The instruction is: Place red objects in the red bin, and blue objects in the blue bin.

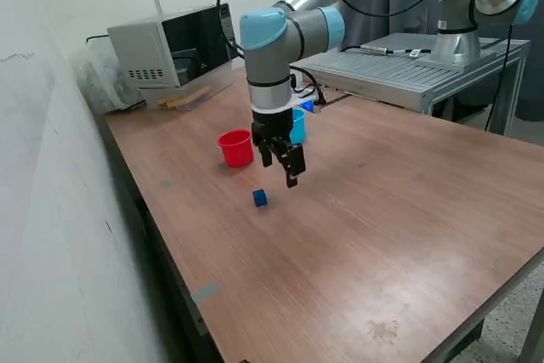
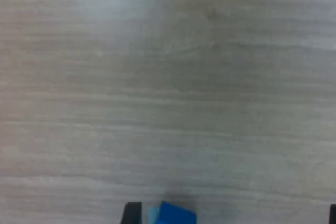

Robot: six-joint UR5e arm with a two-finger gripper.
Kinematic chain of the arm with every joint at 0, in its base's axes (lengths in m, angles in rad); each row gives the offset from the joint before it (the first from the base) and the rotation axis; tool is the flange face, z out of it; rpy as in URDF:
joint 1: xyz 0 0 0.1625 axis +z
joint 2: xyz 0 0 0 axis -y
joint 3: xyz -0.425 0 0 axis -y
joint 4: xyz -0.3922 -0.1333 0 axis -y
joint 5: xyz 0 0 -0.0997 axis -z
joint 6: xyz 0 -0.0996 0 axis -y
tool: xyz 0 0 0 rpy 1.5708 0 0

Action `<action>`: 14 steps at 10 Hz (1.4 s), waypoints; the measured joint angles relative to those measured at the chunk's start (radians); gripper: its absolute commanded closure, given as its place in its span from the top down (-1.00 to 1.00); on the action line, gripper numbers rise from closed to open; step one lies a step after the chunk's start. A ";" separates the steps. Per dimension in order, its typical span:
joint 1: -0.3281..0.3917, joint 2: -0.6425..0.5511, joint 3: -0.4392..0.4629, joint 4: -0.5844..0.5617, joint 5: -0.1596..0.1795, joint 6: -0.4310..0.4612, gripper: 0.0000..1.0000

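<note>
On the exterior view's left, a grey microwave (image 1: 170, 50) stands at the far end of the wooden counter (image 1: 365, 235), well apart from the fingers (image 1: 282, 165) and behind them. Some flat tan pieces (image 1: 187, 99) lie on the counter just in front of it; what they are cannot be told.

Next comes the red bin (image 1: 236, 148), upright on the counter, near the fingers and on their left in the exterior view. What lies inside it cannot be seen from here.

1 blue cube (image 1: 260, 199) rests on the counter, close to the fingers, a little to their left and nearer the camera, and apart from them. In the wrist view the same blue cube (image 2: 176, 215) shows only partly, cut off by the picture's edge, with 1 dark finger (image 2: 132, 213) just beside it.

The fingers hang from the arm (image 1: 276, 57), pointing down, with their tips above the counter. They stand fully apart with nothing between them, so the grasp is wide open and empty.

The blue bin (image 1: 297, 124) stands behind the arm's wrist and is partly hidden by it, just beyond the fingers. Another small blue thing (image 1: 307, 106) is fixed to the wrist, too small to name.

On the exterior view's right, a grey metal platform (image 1: 408, 70) carries the arm's base (image 1: 459, 36), well apart from the fingers.
</note>
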 measured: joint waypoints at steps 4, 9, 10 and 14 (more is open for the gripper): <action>-0.004 0.039 -0.045 -0.004 -0.003 0.114 1.00; -0.015 0.050 -0.035 -0.089 0.091 0.341 1.00; -0.019 0.050 -0.033 -0.106 0.102 0.359 1.00; -0.059 0.053 -0.027 -0.156 0.115 0.365 1.00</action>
